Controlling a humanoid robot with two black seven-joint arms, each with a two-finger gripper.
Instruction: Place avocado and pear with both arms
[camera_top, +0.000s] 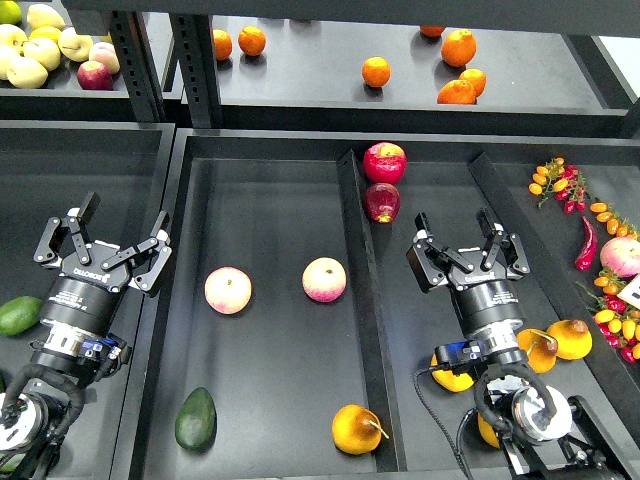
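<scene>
Head view: nearest me, in the left compartment of the black tray (262, 175), lie the avocado (196, 418) and the pear (357, 428), well apart. Farther back rest two pink apples (228, 290), side by side. My left gripper (112, 243) and right gripper (464, 247) hang with jaws spread, holding nothing.

Avocado (196, 419): dark green, uniform. Pear (357, 429): golden-yellow with orange blush — brown stem. Two round fruits (228, 290) (324, 279): pink over cream. Red apples (384, 161): crimson with speckled yellow patches. Oranges (376, 71): plain orange. Tray (275, 215) — matte black. Both grippers (103, 247) (466, 254): black.
</scene>
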